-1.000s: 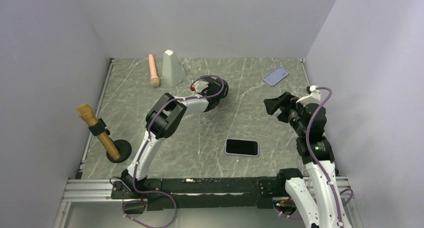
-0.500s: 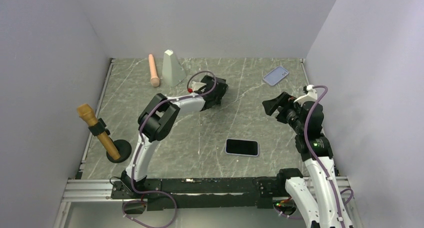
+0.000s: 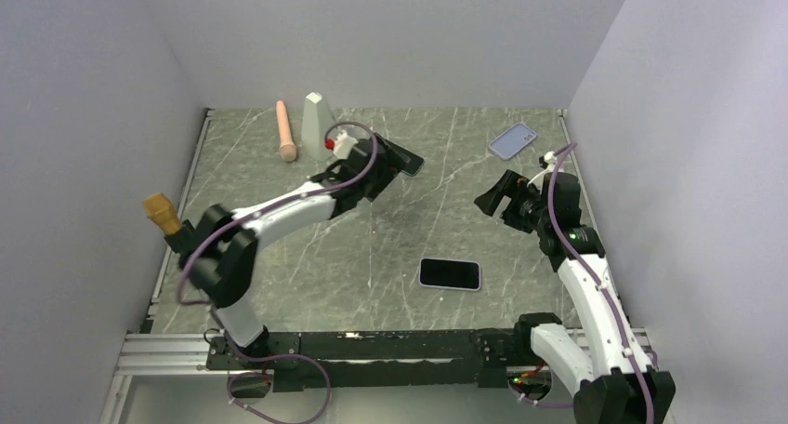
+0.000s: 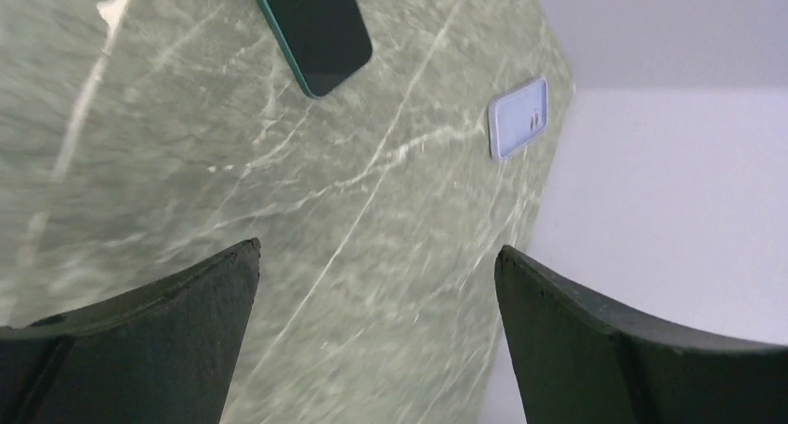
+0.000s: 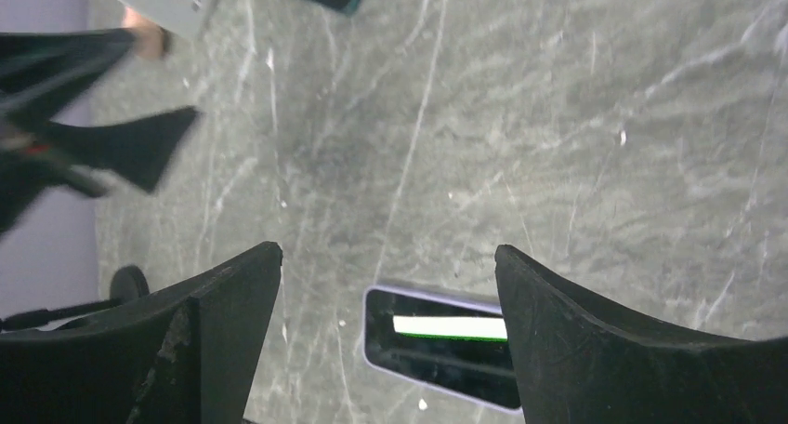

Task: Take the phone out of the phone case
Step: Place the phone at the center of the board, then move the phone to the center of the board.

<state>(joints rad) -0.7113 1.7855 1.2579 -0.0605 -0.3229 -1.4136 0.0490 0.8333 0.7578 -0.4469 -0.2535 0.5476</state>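
The left claw (image 4: 376, 252) has just been opened wide — the dark phone (image 4: 311, 29) is left on the table (image 3: 409, 238), apart from the lilac case (image 4: 518, 117), so removal seems done — and the right claw (image 5: 387, 250) is held open, both empty.

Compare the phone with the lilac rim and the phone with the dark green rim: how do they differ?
Rim: the lilac-rimmed phone has a pale border, the green-rimmed phone a dark one. Place: the lilac-rimmed phone lies near the front, the green-rimmed phone farther back. Pose: the lilac-rimmed phone lies crosswise, the green-rimmed phone slanted. Both lie flat, dark face up, held by nothing.
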